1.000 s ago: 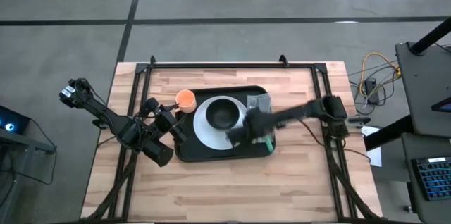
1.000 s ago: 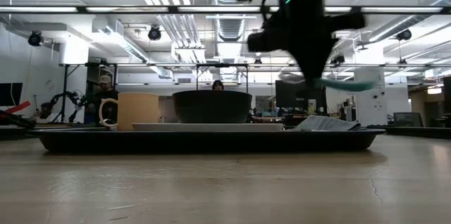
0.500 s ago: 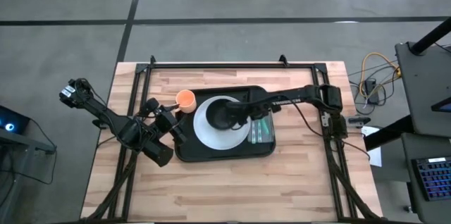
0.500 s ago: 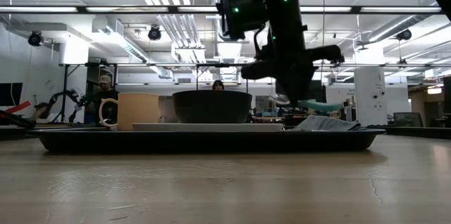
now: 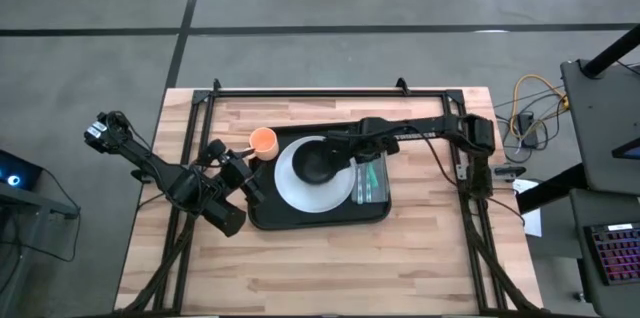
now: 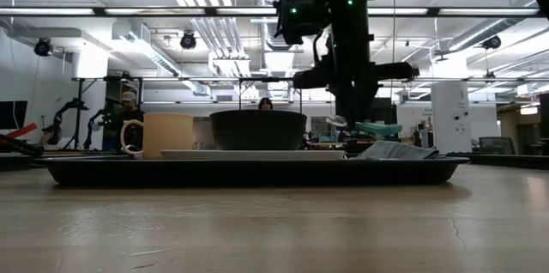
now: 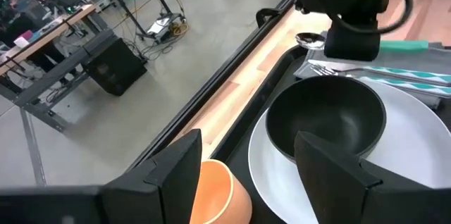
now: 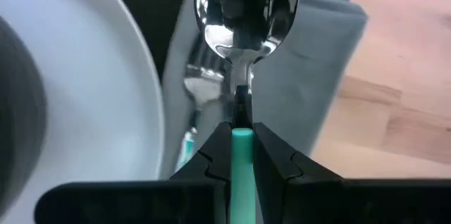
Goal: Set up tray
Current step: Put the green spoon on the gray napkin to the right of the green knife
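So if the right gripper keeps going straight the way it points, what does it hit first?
The right gripper is shut on a teal-handled spoon that leads. Just beyond the spoon's bowl lie the grey napkin and a fork on the tray, so probably the napkin first; depth is unclear.

From overhead, the right pincer [image 5: 362, 150] hides part of the napkin [image 5: 372, 171]; the spoon [image 8: 245, 13] bowl runs off the wrist view's edge.

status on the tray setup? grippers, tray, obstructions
Right gripper shut on spoon over napkin. Left gripper open beside tray. Nothing in the way.
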Controlling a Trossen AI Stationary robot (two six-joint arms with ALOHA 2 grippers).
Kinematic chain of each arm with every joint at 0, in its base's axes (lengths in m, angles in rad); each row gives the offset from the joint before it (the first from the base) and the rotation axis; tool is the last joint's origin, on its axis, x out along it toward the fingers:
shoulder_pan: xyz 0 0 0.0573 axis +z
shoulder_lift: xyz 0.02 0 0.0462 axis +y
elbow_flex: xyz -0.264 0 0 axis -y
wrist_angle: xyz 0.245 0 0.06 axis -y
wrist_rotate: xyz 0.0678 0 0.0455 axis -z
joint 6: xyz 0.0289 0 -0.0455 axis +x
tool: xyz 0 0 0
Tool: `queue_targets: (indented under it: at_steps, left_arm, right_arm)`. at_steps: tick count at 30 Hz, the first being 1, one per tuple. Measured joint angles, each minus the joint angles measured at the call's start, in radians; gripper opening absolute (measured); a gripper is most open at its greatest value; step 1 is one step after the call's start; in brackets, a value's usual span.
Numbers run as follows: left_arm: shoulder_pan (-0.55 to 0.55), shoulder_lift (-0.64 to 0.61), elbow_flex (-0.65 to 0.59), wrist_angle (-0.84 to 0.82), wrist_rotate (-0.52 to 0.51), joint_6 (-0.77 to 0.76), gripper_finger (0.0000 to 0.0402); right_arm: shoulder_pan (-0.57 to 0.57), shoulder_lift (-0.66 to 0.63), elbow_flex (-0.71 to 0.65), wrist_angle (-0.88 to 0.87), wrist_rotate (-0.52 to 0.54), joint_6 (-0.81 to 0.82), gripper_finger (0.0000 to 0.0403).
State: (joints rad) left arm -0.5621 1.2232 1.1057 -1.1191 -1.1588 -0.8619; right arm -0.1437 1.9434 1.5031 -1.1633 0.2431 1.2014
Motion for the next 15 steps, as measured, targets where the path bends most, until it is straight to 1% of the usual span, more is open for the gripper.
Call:
queue_targets:
  at_steps: [6,12,15]
  left_arm:
    - [0.000,0.000,0.000,-0.006,0.002,0.000,0.0208]
    - [0.000,0.000,0.000,-0.006,0.002,0.000,0.0208]
    - [0.000,0.000,0.000,-0.006,0.002,0.000,0.0208]
  right_arm:
    - [-0.022,-0.065,-0.085,0.041,-0.044,0.031,0.0021]
    - [-0.013,-0.068,-0.154,0.092,-0.085,0.070,0.0022]
    - [-0.017,-0.066,-0.204,0.169,-0.120,0.074,0.0022]
